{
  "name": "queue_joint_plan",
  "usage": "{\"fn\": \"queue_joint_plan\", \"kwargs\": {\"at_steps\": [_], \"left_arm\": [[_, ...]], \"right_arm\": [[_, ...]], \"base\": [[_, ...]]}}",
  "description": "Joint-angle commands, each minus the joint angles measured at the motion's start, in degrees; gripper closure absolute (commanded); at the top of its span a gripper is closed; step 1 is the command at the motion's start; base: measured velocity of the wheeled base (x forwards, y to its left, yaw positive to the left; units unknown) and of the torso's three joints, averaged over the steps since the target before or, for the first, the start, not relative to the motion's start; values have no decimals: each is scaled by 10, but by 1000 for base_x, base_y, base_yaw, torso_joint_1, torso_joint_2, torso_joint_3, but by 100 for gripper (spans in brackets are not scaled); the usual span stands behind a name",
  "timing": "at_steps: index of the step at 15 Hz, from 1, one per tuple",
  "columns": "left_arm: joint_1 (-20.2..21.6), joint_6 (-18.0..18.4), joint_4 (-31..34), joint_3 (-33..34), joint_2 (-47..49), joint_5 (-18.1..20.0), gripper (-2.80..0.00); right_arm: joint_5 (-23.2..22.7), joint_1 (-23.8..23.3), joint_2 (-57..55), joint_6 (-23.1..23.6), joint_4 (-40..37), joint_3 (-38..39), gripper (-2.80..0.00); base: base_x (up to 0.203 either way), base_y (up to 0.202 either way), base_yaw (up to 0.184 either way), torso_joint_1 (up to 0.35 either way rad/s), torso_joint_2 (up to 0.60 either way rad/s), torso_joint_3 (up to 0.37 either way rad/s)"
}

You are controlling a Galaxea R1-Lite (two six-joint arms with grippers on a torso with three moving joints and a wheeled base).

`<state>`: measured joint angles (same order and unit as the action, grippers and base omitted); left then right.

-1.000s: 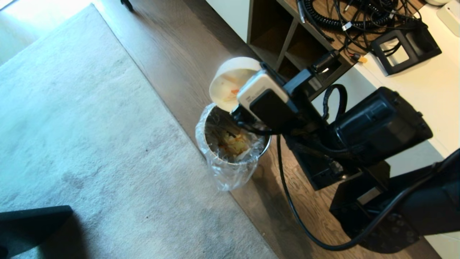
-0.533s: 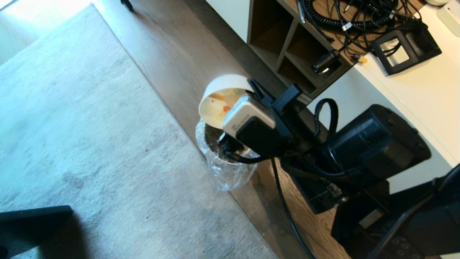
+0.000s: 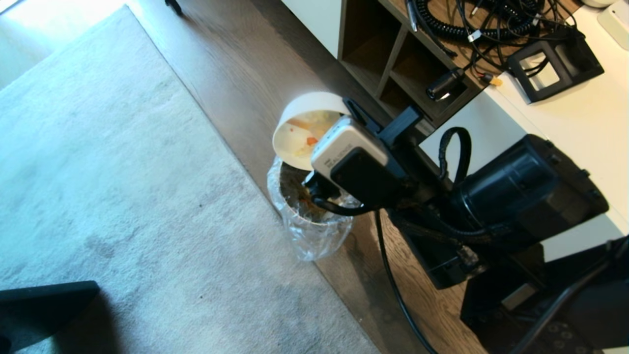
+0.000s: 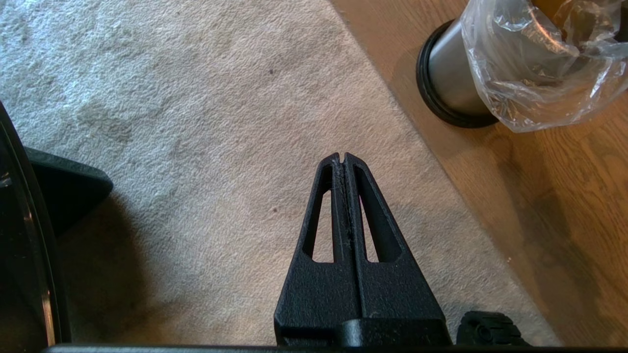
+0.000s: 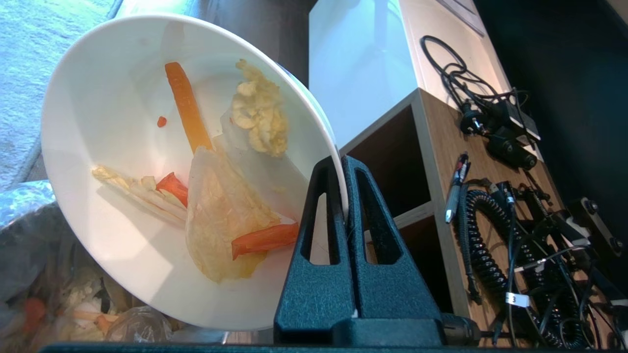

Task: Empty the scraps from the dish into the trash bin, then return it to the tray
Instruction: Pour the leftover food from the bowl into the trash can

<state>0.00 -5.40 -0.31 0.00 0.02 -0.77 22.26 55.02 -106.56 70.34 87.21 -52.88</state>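
The right hand [image 5: 342,162] is clamped on the rim of the dish [image 5: 147,162], holding it tipped steeply on edge just above the trash bin [image 3: 314,216]. The dish's open mouth faces sideways and down toward the bin below the hand. The emptying step looks unfinished: scraps [image 5: 221,215] cling inside the dish. Next it likely needs a steeper tilt or a shake. The left hand [image 4: 344,159] hangs closed and empty over the carpet [image 4: 196,122].

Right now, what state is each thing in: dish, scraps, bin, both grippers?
dish: tipped steeply over the bin, held by its rim.
scraps: several clinging inside the dish; more already in the bin.
trash bin: upright, liner over its rim.
right gripper: shut on the dish rim.
left gripper: shut, empty, above the carpet.
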Motion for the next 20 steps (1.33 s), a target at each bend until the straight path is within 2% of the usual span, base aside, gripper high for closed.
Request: {"fn": "queue_joint_plan", "kwargs": {"at_steps": [1, 3, 8, 11, 14, 17, 20], "left_arm": [[0, 0, 0, 0, 0, 0, 0], [0, 0, 0, 0, 0, 0, 0], [0, 0, 0, 0, 0, 0, 0], [0, 0, 0, 0, 0, 0, 0], [0, 0, 0, 0, 0, 0, 0], [0, 0, 0, 0, 0, 0, 0], [0, 0, 0, 0, 0, 0, 0]], "right_arm": [[-2, 0, 16, 3, 26, 0, 0], [-67, 0, 24, 2, 26, -7, 0], [-122, 0, 34, -1, 26, -10, 0], [-131, 0, 36, 0, 26, -10, 0], [-167, -2, 36, 4, 26, -11, 0], [-174, -3, 43, 7, 26, -11, 0], [-197, -7, 45, 25, 26, -11, 0]], "base": [[0, 0, 0, 0, 0, 0], [0, 0, 0, 0, 0, 0], [0, 0, 0, 0, 0, 0], [0, 0, 0, 0, 0, 0], [0, 0, 0, 0, 0, 0], [0, 0, 0, 0, 0, 0], [0, 0, 0, 0, 0, 0]]}}
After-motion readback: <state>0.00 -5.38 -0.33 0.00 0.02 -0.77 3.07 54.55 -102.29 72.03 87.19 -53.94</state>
